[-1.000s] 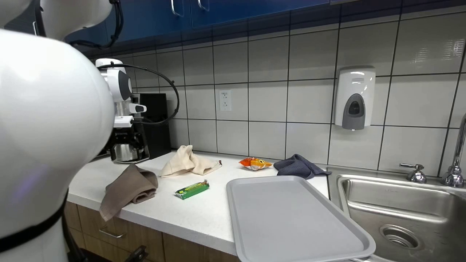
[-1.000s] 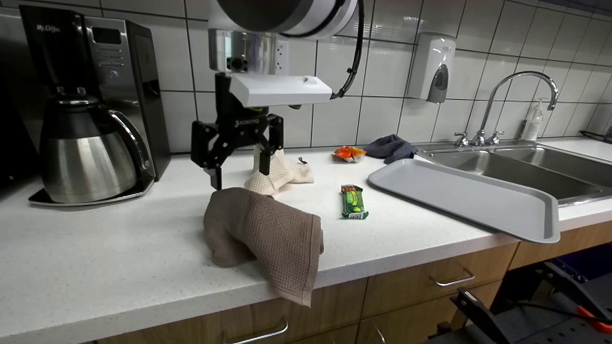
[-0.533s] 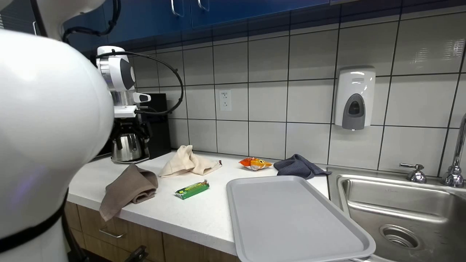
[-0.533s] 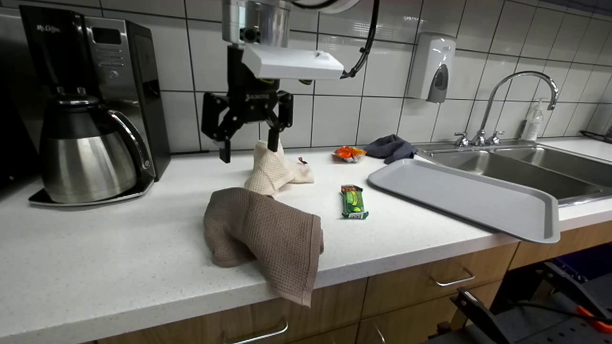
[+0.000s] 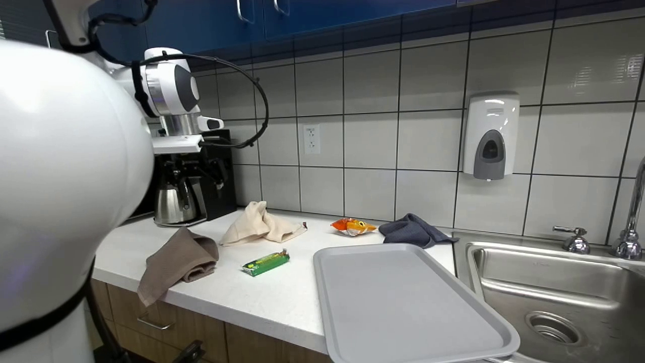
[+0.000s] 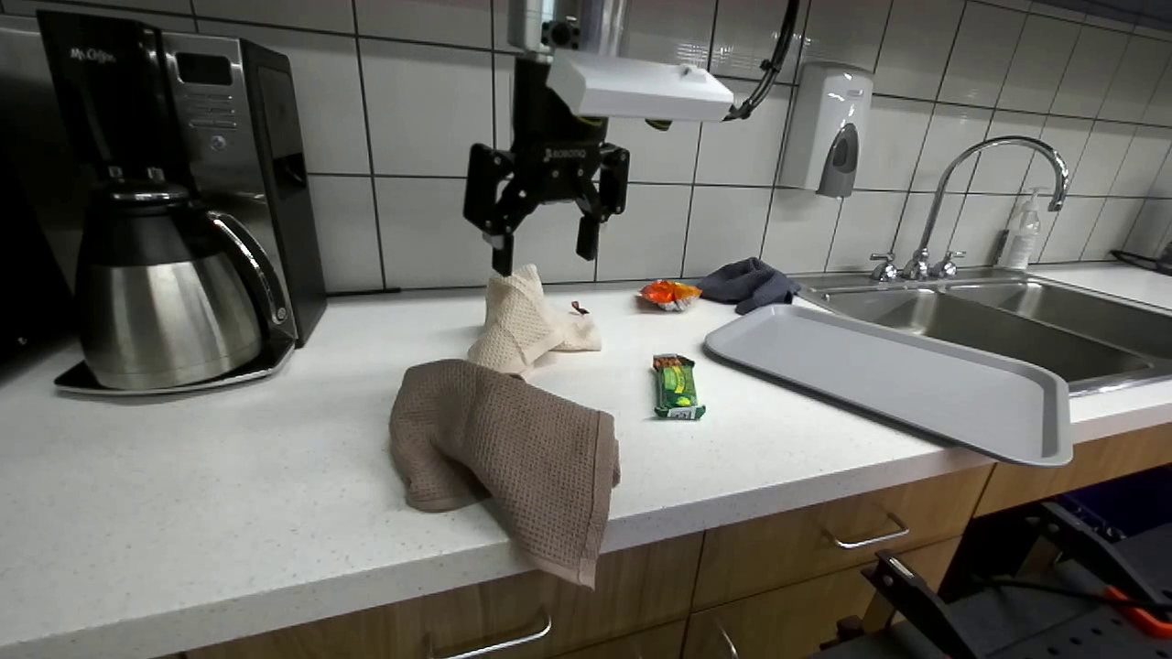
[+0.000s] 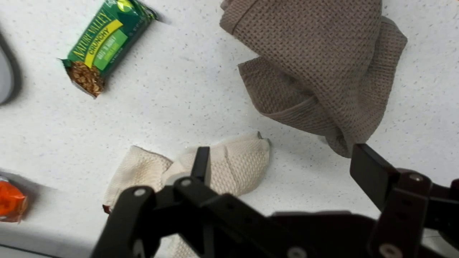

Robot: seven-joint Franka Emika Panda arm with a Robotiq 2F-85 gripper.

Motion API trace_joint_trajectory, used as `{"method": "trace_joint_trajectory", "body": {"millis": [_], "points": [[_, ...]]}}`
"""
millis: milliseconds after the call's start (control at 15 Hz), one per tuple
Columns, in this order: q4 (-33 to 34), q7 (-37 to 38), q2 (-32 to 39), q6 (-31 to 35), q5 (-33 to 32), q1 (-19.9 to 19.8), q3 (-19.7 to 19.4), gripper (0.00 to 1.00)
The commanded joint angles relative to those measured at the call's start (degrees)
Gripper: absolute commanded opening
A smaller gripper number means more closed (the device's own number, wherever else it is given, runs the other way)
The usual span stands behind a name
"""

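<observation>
Clearly empty, jaws wide apart, the gripper [image 6: 545, 258] hung above the brown cloth [image 6: 536, 448] and cream cloth [image 6: 518, 326]; I judged raised folds the surest pinch.

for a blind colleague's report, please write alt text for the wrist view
An open, empty black two-fingered gripper shows at the bottom, above a white speckled countertop. Partly hidden behind it lies a crumpled cream woven cloth; a rumpled brown textured cloth lies upper right. A green rectangular snack-bar packet lies upper left, a shiny orange packet lower left.
</observation>
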Motion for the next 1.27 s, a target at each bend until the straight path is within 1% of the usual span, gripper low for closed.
{"method": "trace_joint_trajectory", "body": {"millis": [0,533,933,1000,1200], "points": [[-5.1,2.0,-5.9,0.4,0.1,-2.4,-0.2,1.0],[-12.3,5.0,-13.5,-0.3,0.2,-7.2,-1.0,1.0],[-16.3,7.5,-19.0,-1.5,-0.4,-10.4,-0.9,1.0],[-13.8,5.2,-14.9,-0.3,0.6,-9.8,-0.7,1.0],[-15.1,5.5,-16.7,-0.4,0.6,-10.6,-0.7,1.0]]}}
